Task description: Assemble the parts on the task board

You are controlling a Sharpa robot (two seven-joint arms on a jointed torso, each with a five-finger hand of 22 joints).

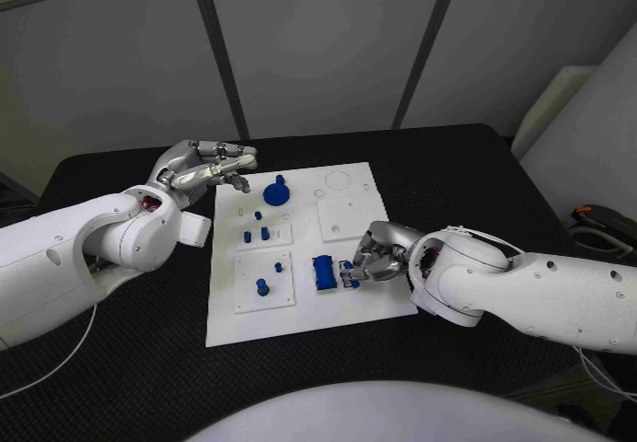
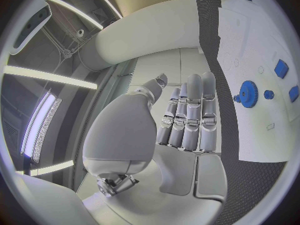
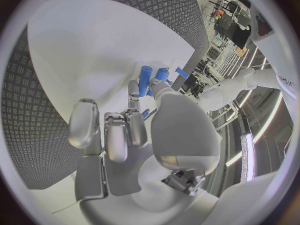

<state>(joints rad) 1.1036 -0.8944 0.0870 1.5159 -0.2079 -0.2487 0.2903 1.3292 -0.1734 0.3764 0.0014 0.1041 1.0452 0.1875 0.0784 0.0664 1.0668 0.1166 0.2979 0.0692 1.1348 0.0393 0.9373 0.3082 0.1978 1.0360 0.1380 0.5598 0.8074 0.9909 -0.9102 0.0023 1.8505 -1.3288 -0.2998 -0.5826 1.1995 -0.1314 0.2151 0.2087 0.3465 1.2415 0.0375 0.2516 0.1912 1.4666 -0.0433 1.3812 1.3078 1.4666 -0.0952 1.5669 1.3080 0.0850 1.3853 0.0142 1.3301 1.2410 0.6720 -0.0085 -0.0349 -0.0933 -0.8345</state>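
Note:
The white task board [image 1: 348,308] lies in the middle of the table. On it are a blue gear [image 1: 276,193], a blue block [image 1: 323,272], two small blue pieces [image 1: 256,236] and a blue peg [image 1: 261,287]. My right hand [image 1: 375,253] rests over the board's right side beside the block, fingers curled. Its thumb and finger are at a small blue piece. My left hand [image 1: 206,168] hovers above the board's far left corner, fingers straight and nothing in it. The left wrist view shows the gear [image 2: 248,93] beyond those fingers [image 2: 187,115].
A raised white square plate sits on the board's right half, and another [image 1: 263,281] lies near the front left. The black table [image 1: 451,166] has free room behind and to the right of the board.

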